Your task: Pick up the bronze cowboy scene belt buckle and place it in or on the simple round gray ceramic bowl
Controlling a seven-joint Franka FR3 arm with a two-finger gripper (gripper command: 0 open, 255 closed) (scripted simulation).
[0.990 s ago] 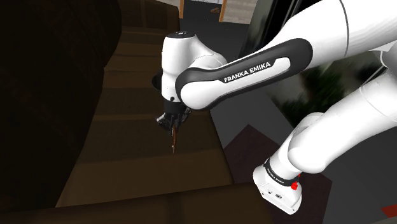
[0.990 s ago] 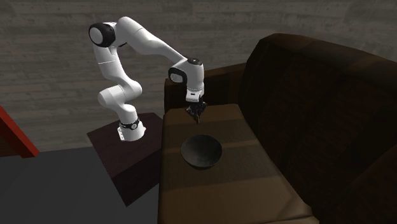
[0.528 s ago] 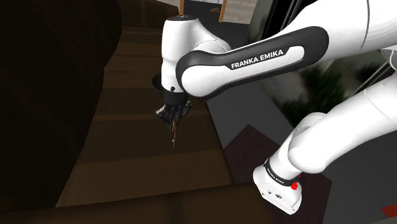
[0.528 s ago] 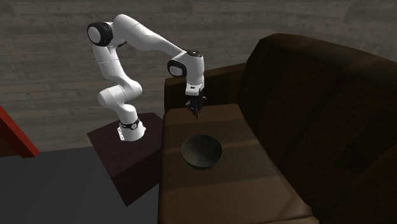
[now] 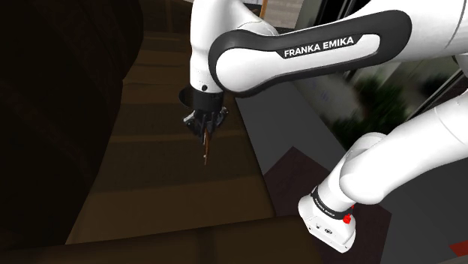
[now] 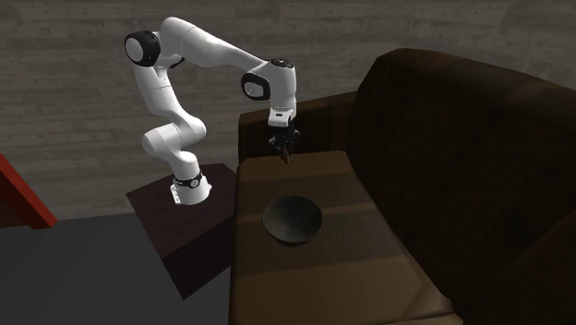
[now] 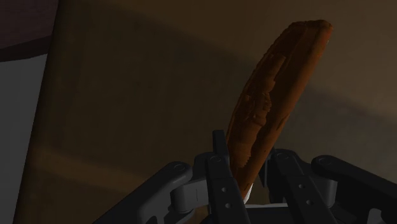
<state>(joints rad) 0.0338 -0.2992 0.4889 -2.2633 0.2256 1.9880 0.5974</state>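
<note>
Lift confirmed! Gripper (image 5: 205,126) pinching bronze buckle (image 7: 273,95) edge-on, dangling clear above the brown sofa seat (image 6: 342,198). Higher now than a second ago, wrist swung more upright, no slip in the grip. Still well apart from the dark round bowl (image 6: 293,220), waiting empty nearer the second exterior view's bottom. Pick looking done; next, probably a carry across and a release over the rim.

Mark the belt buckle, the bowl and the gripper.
belt buckle (image 7: 267,102), wrist view, middle of its brown face.
bowl (image 6: 293,220), second exterior view, bare inner wall.
gripper (image 5: 205,130), shoulder view, midway between fingertips.
</note>
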